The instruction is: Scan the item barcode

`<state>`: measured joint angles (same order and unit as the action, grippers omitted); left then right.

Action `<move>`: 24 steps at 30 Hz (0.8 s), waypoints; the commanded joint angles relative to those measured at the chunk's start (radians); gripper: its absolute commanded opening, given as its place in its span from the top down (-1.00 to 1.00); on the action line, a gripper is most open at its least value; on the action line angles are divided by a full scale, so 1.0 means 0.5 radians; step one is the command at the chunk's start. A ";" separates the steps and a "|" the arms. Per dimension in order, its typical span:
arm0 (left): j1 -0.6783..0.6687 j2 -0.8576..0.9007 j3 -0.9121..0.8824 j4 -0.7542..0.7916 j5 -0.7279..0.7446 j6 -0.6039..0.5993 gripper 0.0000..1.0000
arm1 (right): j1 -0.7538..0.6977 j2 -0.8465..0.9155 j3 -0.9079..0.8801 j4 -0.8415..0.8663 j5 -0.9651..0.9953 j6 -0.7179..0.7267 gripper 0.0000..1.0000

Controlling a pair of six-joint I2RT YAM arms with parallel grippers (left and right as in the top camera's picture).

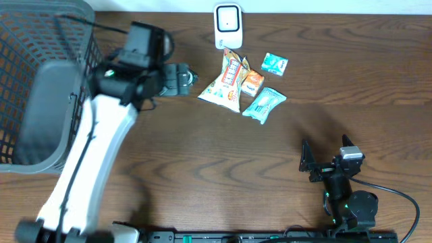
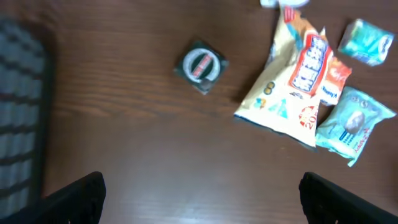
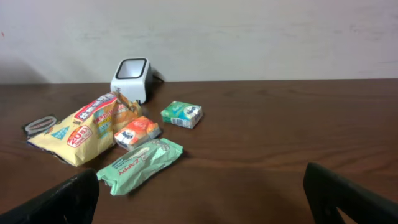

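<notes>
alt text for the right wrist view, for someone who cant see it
Four snack packets lie clustered on a dark wooden table before a white barcode scanner: yellow bag, orange pack, green box, pale green wrapper. The right gripper's open fingers frame the bottom corners.

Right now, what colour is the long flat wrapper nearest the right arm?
Pale mint-green plastic wrapper, clearest in the right wrist view.

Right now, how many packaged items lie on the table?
5: dark square packet alone at left; yellow snack bag, orange packet, small teal packet, light-green pouch clustered below the scanner. Others may be hidden.
</notes>
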<state>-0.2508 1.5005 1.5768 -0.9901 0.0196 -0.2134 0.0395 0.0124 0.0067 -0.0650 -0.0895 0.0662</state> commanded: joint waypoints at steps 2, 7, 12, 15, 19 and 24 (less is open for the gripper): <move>0.175 -0.334 0.019 -0.063 -0.019 -0.019 -0.96 | -0.005 -0.008 -0.002 -0.010 0.010 -0.024 -0.99; 0.324 -0.568 0.018 -0.135 -0.019 -0.019 -0.96 | -0.005 -0.008 -0.002 -0.010 0.010 -0.024 -0.99; 0.348 -0.655 0.018 -0.219 -0.020 -0.018 -0.96 | -0.005 -0.008 -0.002 -0.010 0.010 -0.024 -0.99; 0.348 -0.655 0.018 -0.256 -0.022 -0.017 -0.95 | -0.005 -0.008 -0.002 -0.010 0.010 -0.024 -0.99; 0.348 -0.649 0.018 -0.278 -0.027 -0.018 -0.96 | -0.005 -0.008 -0.002 -0.010 0.010 -0.024 -0.98; 0.348 -0.649 0.018 -0.278 -0.026 -0.018 -0.96 | -0.005 -0.008 -0.002 -0.010 0.010 -0.024 -0.99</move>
<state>-0.0811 1.1744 1.5768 -1.1259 0.0162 -0.2134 0.0395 0.0124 0.0067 -0.0650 -0.0895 0.0662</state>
